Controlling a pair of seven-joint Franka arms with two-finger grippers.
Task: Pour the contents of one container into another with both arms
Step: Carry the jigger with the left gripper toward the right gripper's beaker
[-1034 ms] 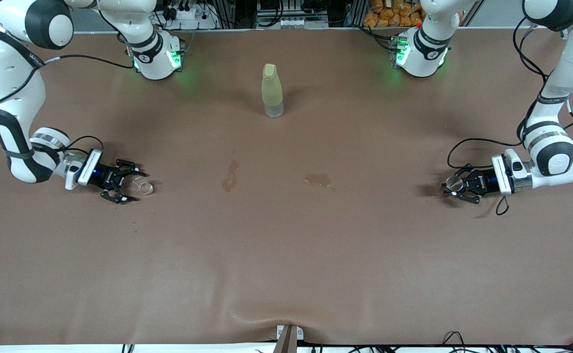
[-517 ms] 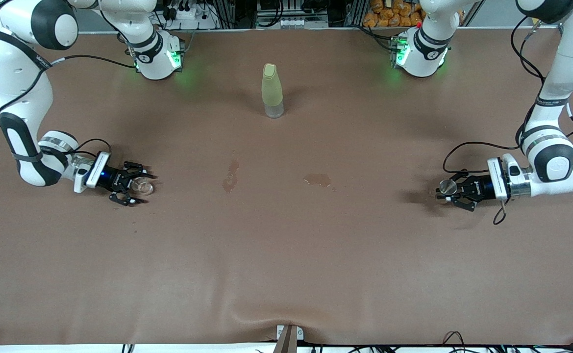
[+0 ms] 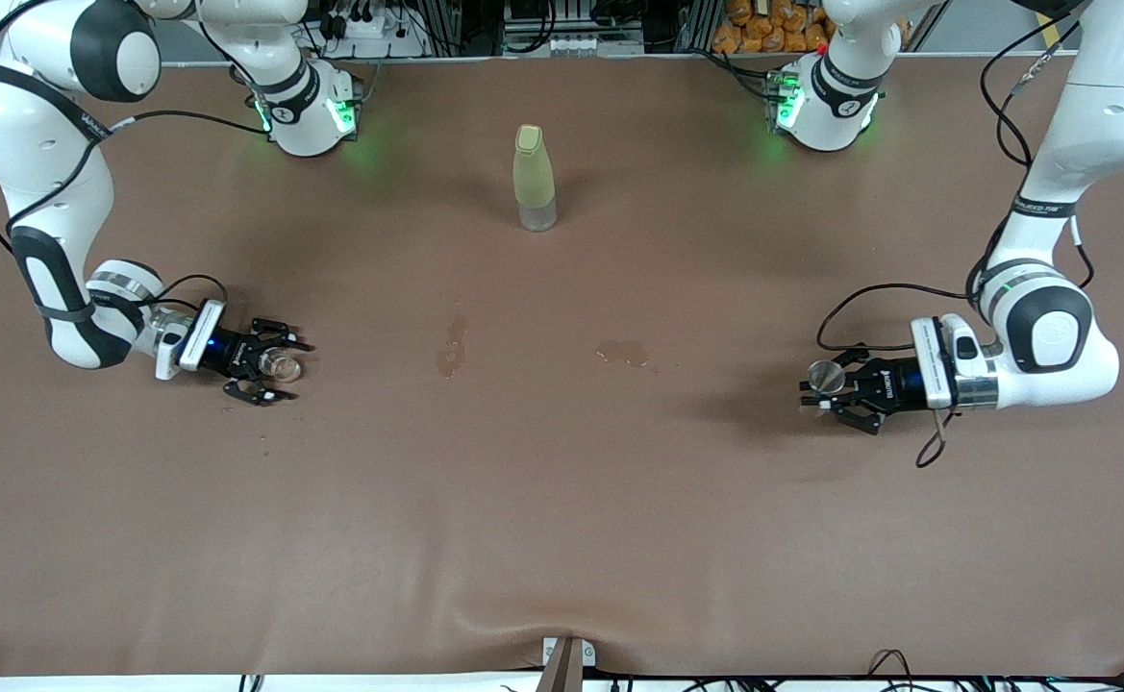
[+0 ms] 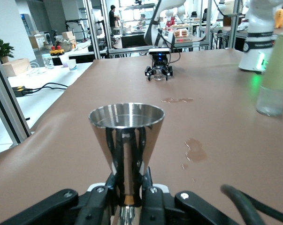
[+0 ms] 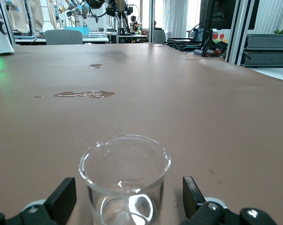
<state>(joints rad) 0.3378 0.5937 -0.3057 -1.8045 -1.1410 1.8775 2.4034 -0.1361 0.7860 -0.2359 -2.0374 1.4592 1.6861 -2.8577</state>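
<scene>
Left arm: comes down from its base, elbow bent, forearm lying roughly level well above the table (image 3: 562,538), wrist pointing toward the table's middle. Left gripper (image 3: 819,392) is clenched on the stem of a metal cup (image 3: 822,376); cup held upright, mouth up, clear of the cloth, with its shadow on the table below. In the left wrist view the fingers (image 4: 114,180) pinch the narrow stem just under the flared bowl (image 4: 126,123).

Right arm: folded similarly at its own end of the table, forearm low and level, wrist aimed at the middle. Right gripper (image 3: 268,363) is released, jaws spread wide, one finger (image 5: 61,200) on each side of a clear glass beaker (image 3: 283,364). Beaker stands upright on the table between the jaws; gaps are visible on both sides, no contact seen.

Yellow-green bottle (image 3: 534,178) stands upright near the bases, well apart from both grippers. Two wet patches (image 3: 452,344) (image 3: 624,353) lie on the cloth between the grippers.
</scene>
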